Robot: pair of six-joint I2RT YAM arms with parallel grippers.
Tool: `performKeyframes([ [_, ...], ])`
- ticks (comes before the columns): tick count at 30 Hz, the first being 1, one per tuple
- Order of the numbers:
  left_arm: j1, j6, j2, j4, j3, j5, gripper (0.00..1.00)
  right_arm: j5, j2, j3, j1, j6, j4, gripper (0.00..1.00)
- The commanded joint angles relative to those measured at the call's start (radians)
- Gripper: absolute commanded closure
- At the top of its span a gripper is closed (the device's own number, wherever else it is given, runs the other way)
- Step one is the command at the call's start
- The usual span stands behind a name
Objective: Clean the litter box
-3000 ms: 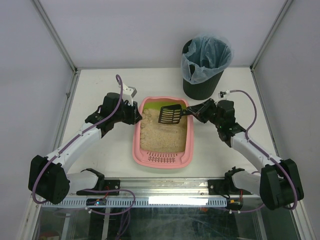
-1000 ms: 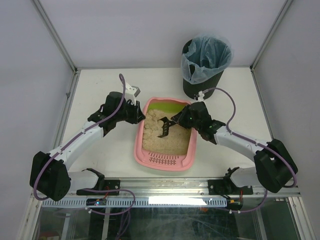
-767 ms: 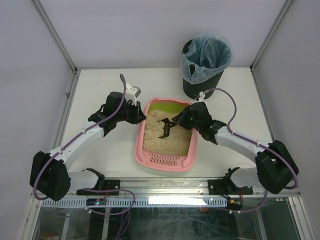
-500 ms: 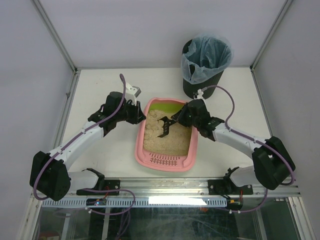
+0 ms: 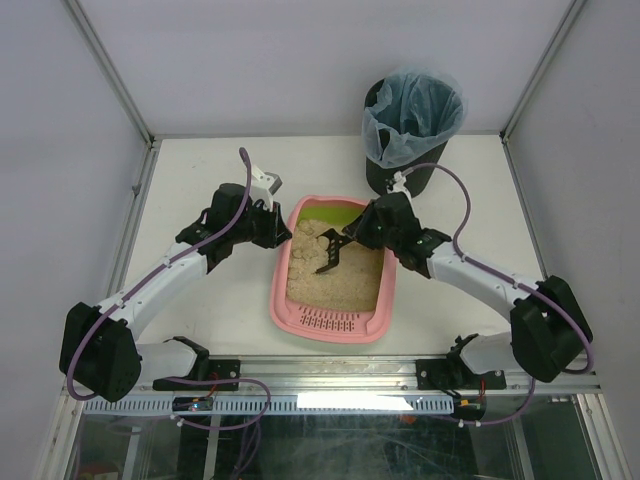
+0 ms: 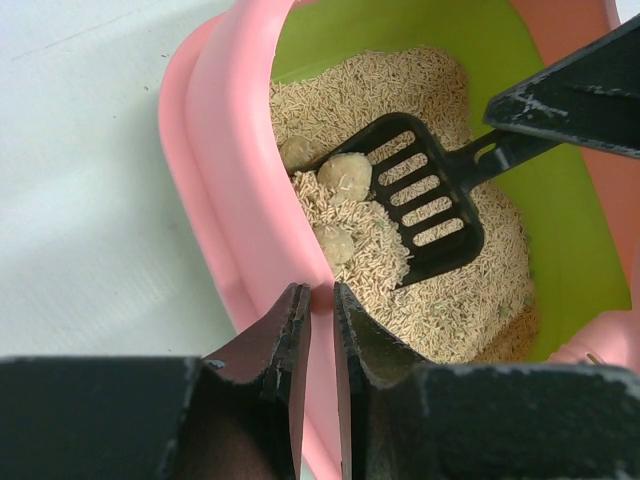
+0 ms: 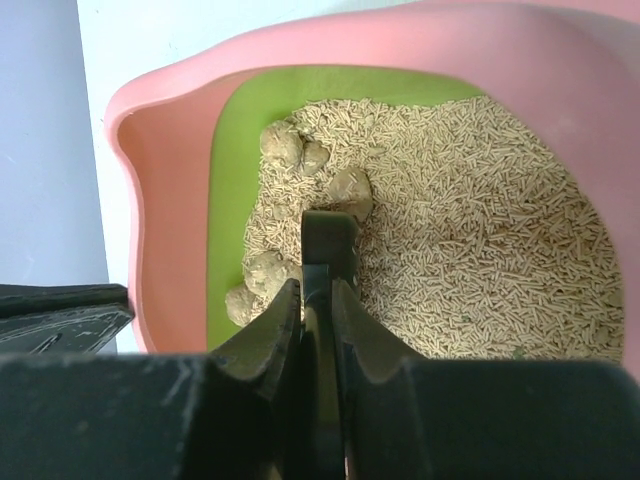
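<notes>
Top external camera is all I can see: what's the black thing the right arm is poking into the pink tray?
Observer: A slotted scoop. The right gripper is shut on its handle.
Operator: Has it caught anything?
Observer: The left wrist view shows three beige clumps lying against its front edge.
Operator: And what's the left arm doing?
Observer: The left gripper pinches the litter box wall, one finger on each side.
</notes>
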Motion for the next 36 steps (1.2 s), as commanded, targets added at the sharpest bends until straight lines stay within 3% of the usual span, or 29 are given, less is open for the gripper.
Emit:
performKeyframes([
  [1, -0.006, 0.026, 0.01, -0.038, 0.009, -0.001, 0.85, 0.03, -0.109, 0.034, 0.006, 0.006, 0.041, 1.0],
  [15, -0.005, 0.027, -0.002, -0.039, 0.008, -0.001, 0.82, -0.027, -0.279, -0.09, -0.064, 0.051, 0.043, 1.0],
  [25, -0.004, 0.03, -0.051, -0.033, 0.01, -0.021, 0.69, -0.321, -0.465, -0.266, -0.284, 0.097, 0.227, 1.0],
  [29, -0.001, 0.02, -0.088, -0.017, 0.001, -0.064, 0.59, -0.366, -0.509, -0.322, -0.36, 0.161, 0.306, 1.0],
  [34, 0.008, -0.006, -0.167, 0.019, -0.022, -0.162, 0.28, -0.489, -0.456, -0.385, -0.379, 0.255, 0.513, 1.0],
  [36, 0.011, -0.023, -0.212, 0.046, -0.039, -0.211, 0.14, -0.49, -0.469, -0.402, -0.418, 0.265, 0.492, 1.0],
])
